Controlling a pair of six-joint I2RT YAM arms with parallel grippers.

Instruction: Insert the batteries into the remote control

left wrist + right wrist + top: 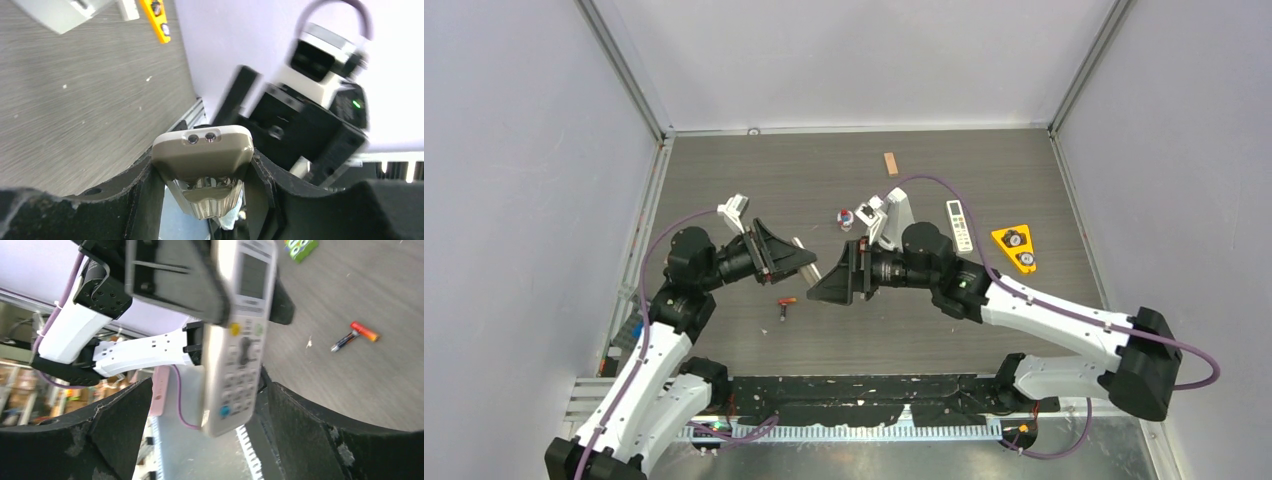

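Observation:
My left gripper (782, 256) is shut on the remote control (805, 264), a long slim bar held up off the table. The left wrist view shows its grey-brown end (202, 150) clamped between both fingers. In the right wrist view its white face (240, 335) shows a display and buttons. My right gripper (839, 275) faces the left one and stands open (205, 402). The remote's free end hangs between its fingers, close to the right one, with a gap on the left. Two small batteries (786, 303) with red-orange ends lie on the table (356, 336) below the grippers.
Behind the grippers stand a grey pyramid-shaped metronome (895, 215), a shorter white remote (960, 225) and a yellow triangular piece (1016, 248). A small red-and-white item sits between the arms, a wooden strip (890, 163) further back. Walls close in the table.

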